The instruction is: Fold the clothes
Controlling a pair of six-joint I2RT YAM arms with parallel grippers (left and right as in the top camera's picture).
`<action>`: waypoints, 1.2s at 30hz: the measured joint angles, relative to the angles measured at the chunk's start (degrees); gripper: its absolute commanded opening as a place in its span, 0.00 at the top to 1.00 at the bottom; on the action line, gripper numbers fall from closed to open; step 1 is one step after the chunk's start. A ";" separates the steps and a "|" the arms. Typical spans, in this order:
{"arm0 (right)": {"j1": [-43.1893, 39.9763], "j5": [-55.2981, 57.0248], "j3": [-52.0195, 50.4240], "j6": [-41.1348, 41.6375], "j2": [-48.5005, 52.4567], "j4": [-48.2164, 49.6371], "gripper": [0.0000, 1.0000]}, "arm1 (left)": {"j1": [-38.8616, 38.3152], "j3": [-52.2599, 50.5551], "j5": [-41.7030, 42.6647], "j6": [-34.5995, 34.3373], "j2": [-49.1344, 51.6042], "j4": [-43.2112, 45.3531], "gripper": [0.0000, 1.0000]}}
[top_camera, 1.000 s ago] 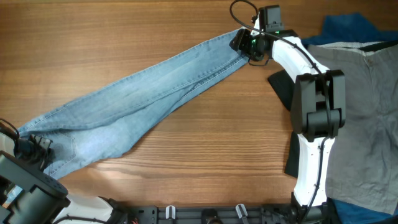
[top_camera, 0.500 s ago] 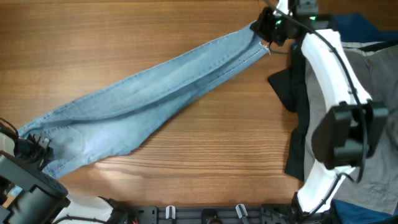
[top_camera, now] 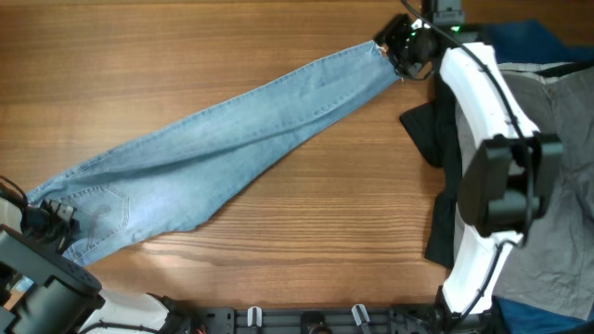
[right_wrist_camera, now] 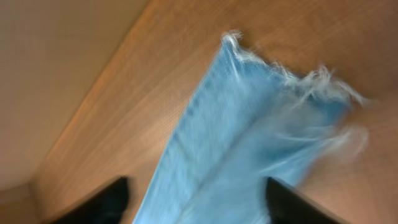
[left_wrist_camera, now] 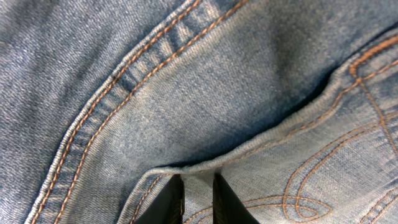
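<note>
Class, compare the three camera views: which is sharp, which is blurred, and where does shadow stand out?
Overhead: evenly lit and sharp, the jeans crisp on the table. Left wrist: close and in focus, every stitch clear, the left tool dark. Right wrist: motion-blurred throughout, the frayed hem smeared, the right tool soft and shadowy.

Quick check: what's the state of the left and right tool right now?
Left tool: slightly open, holding nothing, just over the jeans by the pocket seam.
Right tool: open, holding nothing, over the frayed hem.
</note>
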 measured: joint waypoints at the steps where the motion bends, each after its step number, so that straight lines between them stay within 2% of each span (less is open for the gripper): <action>1: 0.28 0.02 0.00 -0.94 1.68 1.29 0.45 | -0.02 0.00 0.00 0.00 0.00 -0.02 0.82; 3: 0.81 -0.02 0.00 -5.09 3.58 1.22 0.68 | -0.02 0.00 0.00 0.02 0.00 0.00 0.82; 4: 0.94 -0.02 -0.02 -7.08 3.93 0.98 0.75 | -0.02 0.00 0.00 0.02 0.00 0.00 0.82; 5: 0.98 -0.04 -0.02 -10.27 4.11 0.02 0.91 | 0.00 0.00 0.00 0.02 0.00 0.02 0.82; 6: 0.96 0.02 0.00 -13.22 4.11 -2.01 0.96 | -0.02 0.00 0.00 0.02 0.00 0.02 0.82; 10: 1.38 -1.31 -1.09 -17.27 4.11 -8.57 0.96 | 0.00 0.00 0.00 0.02 0.00 0.02 0.82; 15: 7.61 -5.62 -8.02 -21.51 4.81 -7.52 0.96 | 0.00 0.00 0.00 0.02 0.00 0.02 0.81; 19: 13.99 -13.00 -9.55 -33.38 5.42 -6.21 0.96 | 0.00 0.00 0.00 0.02 0.00 0.02 0.80; 26: 25.05 -13.99 -9.57 -48.11 5.44 -3.76 0.93 | -0.02 0.00 0.00 0.02 0.00 0.04 0.79; 29: 28.85 -10.71 -9.57 -49.59 6.32 -1.03 0.95 | 0.00 0.00 0.00 0.02 0.00 0.07 0.78; 32: 29.97 -6.47 -9.44 -47.52 8.17 2.21 0.96 | -0.02 0.00 0.00 0.00 0.00 0.22 0.78; 36: 28.70 2.86 -9.70 -43.10 9.27 19.23 0.96 | -0.02 0.00 0.00 0.02 0.00 0.26 0.78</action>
